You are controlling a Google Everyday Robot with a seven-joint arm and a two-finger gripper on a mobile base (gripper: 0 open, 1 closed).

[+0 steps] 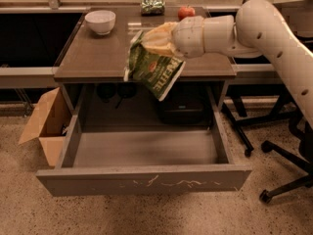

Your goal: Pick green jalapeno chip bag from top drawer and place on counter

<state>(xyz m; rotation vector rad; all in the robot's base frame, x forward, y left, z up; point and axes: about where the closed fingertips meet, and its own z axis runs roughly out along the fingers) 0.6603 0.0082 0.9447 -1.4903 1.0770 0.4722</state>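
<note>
The green jalapeno chip bag, green with white lettering, hangs tilted in the air at the counter's front edge, above the open top drawer. My gripper is shut on the bag's upper end and holds it over the front part of the counter. My white arm reaches in from the right. The drawer's pale grey floor shows with black things at the back.
On the counter stand a white bowl at the back left, a small shiny green packet and a red apple at the back. An open cardboard box sits left of the drawer. Office chair bases stand at the right.
</note>
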